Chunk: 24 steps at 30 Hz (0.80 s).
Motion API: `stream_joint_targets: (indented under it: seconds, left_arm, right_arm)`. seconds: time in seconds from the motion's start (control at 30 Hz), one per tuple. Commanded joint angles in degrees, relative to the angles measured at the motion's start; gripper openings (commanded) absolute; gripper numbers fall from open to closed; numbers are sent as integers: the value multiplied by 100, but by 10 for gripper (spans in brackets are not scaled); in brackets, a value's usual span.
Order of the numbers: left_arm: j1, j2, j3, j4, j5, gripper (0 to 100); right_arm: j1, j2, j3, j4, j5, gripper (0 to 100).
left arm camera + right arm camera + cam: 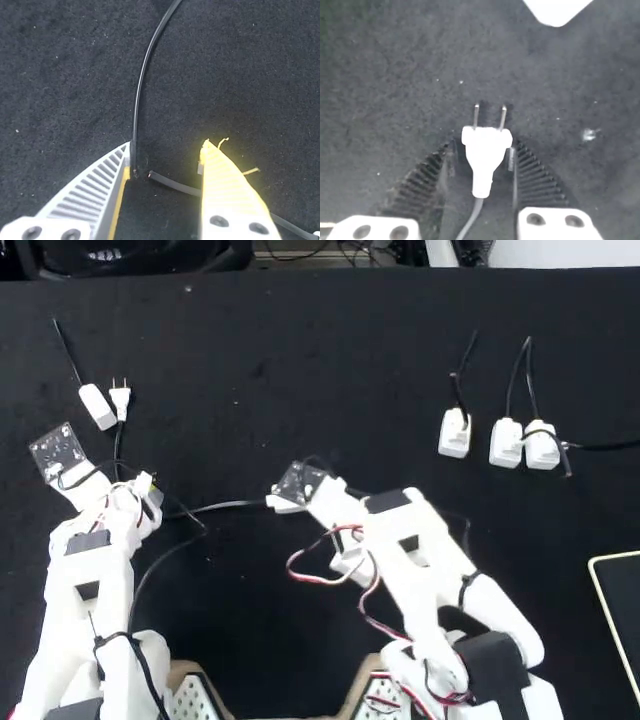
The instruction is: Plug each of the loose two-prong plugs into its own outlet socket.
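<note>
Right hand [482, 146] part open around white two-prong plug [483, 160], prongs pointing away from the wrist, low over the black surface [395, 60], centre of the high view. Left hand [166, 150] wide, straddling a black cable [141, 85], left of frame. Farther up: second loose plug [120, 398] just beside a white outlet block [97, 407], upper left. Three white connector blocks [506, 443] with black leads, upper right.

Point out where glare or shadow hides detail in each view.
High view: the white sockets glare, washed out against the black cloth. Left wrist view: the black cable hardly separates from the cloth. Right wrist view: the fingers lie in shadow beside the bright plug.
</note>
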Motion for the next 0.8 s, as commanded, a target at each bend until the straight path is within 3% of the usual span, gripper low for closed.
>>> stream_joint_targets:
  seconds: [0.0,0.3,0.57,0.77]
  left_arm:
    - [4,-141,-57,-79,62,220]
    - [4,-141,-75,-79,62,220]
    - [4,-141,-75,-79,62,220]
    - [4,-141,-75,-79,62,220]
  right_arm:
    - [-114,-40,-136,-53,-53,110]
    - [-105,-48,-145,255,-62,64]
    - [-105,-75,-180,273,-721,11]
    - [-105,-1042,40,747,-633,11]
